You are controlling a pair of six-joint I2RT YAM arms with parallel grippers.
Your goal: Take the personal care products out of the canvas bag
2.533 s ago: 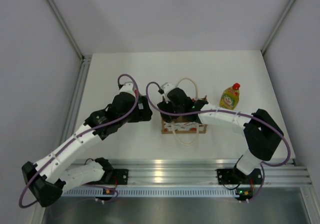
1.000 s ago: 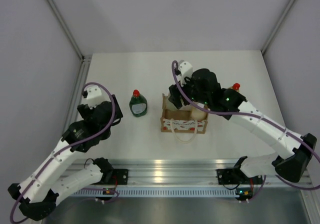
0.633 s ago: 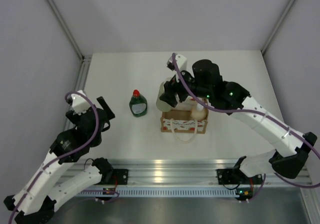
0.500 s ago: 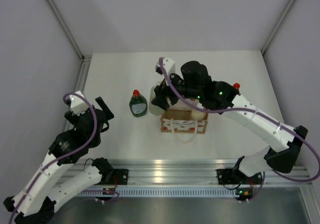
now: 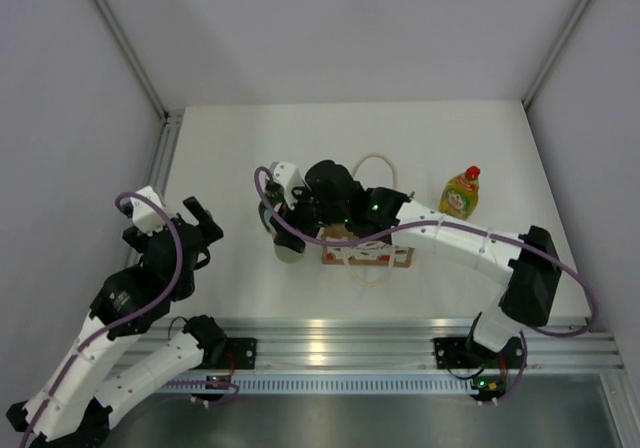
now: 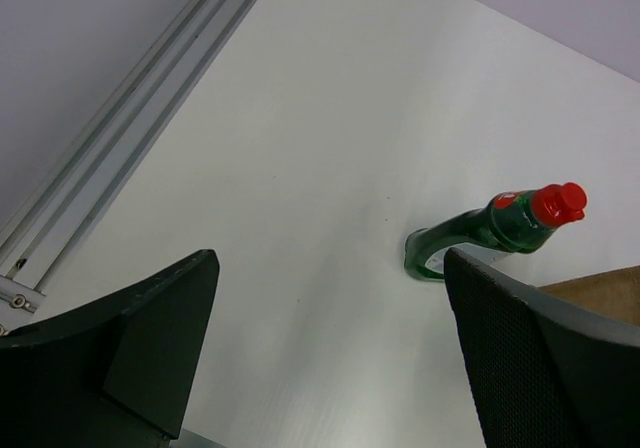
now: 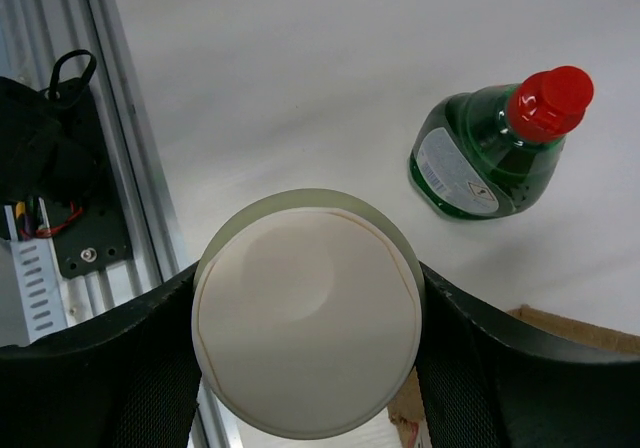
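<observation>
Two robot arms rise from a metal rail at the near edge of a white table. Nearest, on the left, the left gripper hangs over bare tabletop with its fingers wide apart and nothing between them. It sits clear of the work, presumably so it does not crowd the other arm.

Just beyond, the right arm reaches across from the right side, passing over the canvas bag. The right gripper is clamped on the pale cylindrical bottle, one dark finger pressing each side. The wrist camera looks down at a slant on the bottle's round white cap. The bottle is upright, out of the bag and to its left. Whether its base touches the surface cannot be told. A grip on the sides suits standing it down.

Just past it, the dark green bottle with a red cap stands on the table beside the bag's left end. The tan bag sits mid-table. The arm hides most of its inside, so what remains there cannot be seen.

Farthest, to the right, the yellow bottle with a red cap stands alone, well apart from the bag. By my reading three products are out, and setting down the pale one is the step in hand.
</observation>
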